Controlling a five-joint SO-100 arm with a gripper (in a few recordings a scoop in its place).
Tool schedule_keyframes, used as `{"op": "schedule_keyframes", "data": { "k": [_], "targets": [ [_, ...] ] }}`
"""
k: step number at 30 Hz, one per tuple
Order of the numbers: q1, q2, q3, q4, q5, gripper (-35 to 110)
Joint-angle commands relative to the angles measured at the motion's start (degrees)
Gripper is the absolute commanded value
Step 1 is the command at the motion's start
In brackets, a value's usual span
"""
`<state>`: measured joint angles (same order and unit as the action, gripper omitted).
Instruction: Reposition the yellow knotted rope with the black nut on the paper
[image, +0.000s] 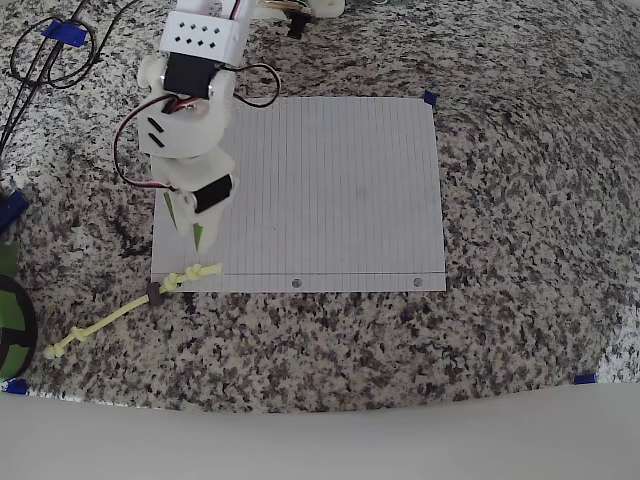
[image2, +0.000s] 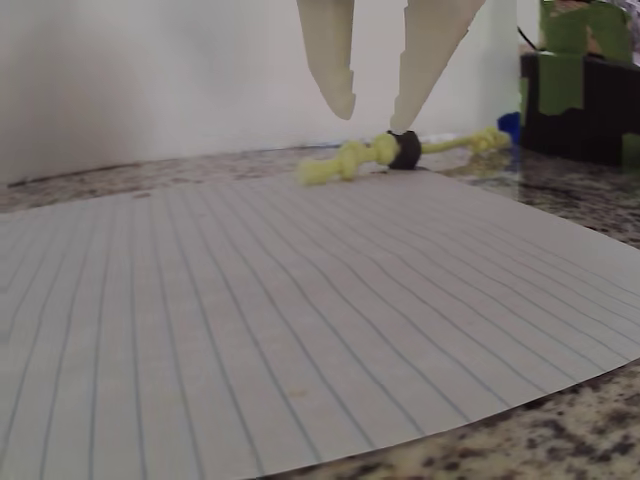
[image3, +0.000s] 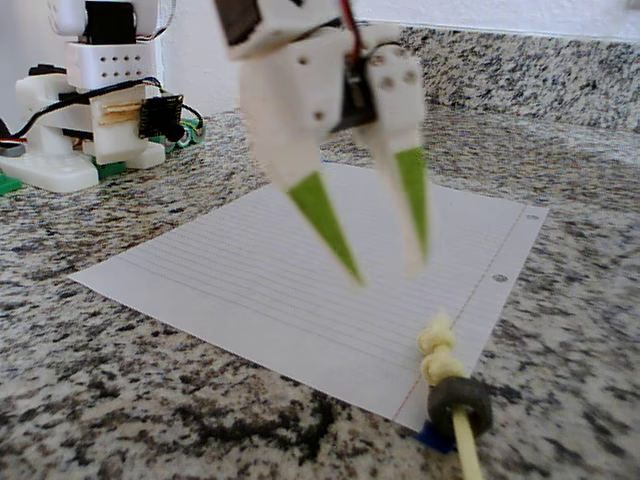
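Granite counter (image: 520, 200) speckled grey and black, bearing the paper (image: 330, 190) flat near its middle, punched holes along the near long edge. Yellow knotted rope (image: 130, 311) lying slantwise across the paper's near left corner in the overhead view: one knot (image: 198, 272) resting on the sheet, the rest trailing off over bare stone toward the counter's near left edge. Black nut (image: 154, 293) threaded on the cord right at the paper's corner, touching the counter. Fingers (image3: 372, 262) spread apart, pinching nothing, hanging above the sheet's left side just short of the knot. Black cables (image: 45, 50) looped at the far left corner, a dark green object (image: 12, 320) at the left edge, blue tape marks (image: 585, 379) near corners. Wide open stone right of the sheet and along the near edge.
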<state>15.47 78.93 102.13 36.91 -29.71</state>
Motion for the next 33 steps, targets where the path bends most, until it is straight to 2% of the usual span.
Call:
{"op": "schedule_keyframes", "data": {
  "k": [1,18,33],
  "targets": [
    [-1.2,-0.8,-3.5,-1.7,0.8,34],
    [-1.9,-9.5,-14.0,3.3,0.7,29],
    [1.3,-12.7,-17.1,2.8,0.8,29]
  ]
}}
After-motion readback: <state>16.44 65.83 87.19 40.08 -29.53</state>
